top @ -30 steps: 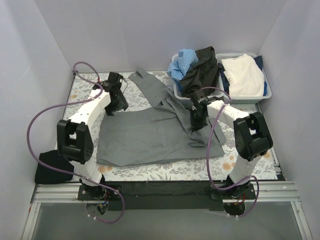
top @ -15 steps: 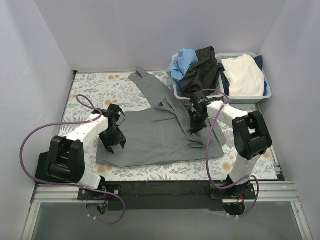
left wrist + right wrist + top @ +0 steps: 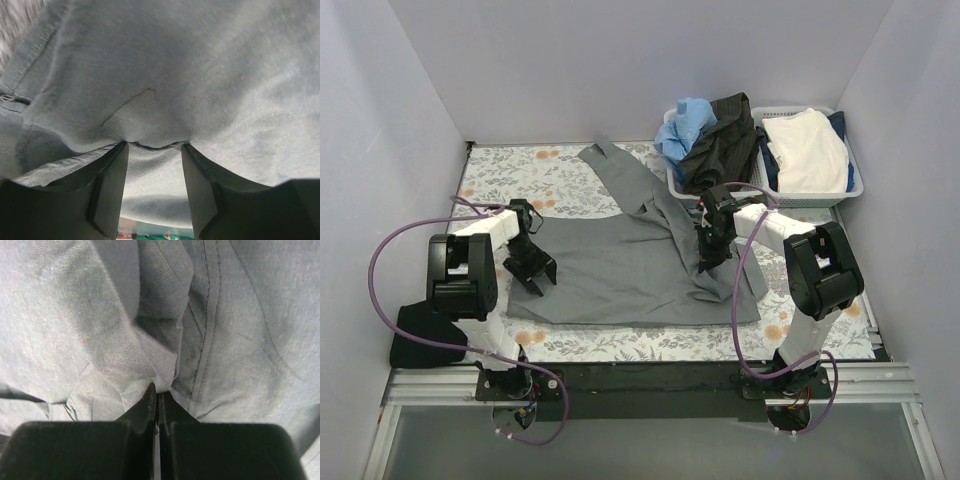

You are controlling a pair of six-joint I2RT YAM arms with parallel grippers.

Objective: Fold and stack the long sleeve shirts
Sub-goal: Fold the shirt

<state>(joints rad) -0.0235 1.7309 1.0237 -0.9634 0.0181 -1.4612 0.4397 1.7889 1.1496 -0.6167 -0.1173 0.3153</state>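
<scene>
I see the shirt (image 3: pixel 630 265) spread on the table (image 3: pixel 620 345), baskets (image 3: pixel 820 196) far right (clothes heaped in them), another cloth (image 3: pixel 420 335) near left.

Two white arms (image 3: pixel 485 226) with black joints, black left gripper (image 3: pixel 534 282) and right gripper (image 3: pixel 706 266); purple cables (image 3: pixel 378 262) loop toward bases at six o'clock.

The right tool (image 3: pixel 158 400) shows at the bottom edge, its two dark fingers (image 3: pixel 142 412) pressed tight together and pinching a small puckered fold of the grey shirt (image 3: pixel 75 315). Cloth fills everything else (creased and bunched on the left). A double-stitched seam (image 3: pixel 212 315) runs down the right.
</scene>
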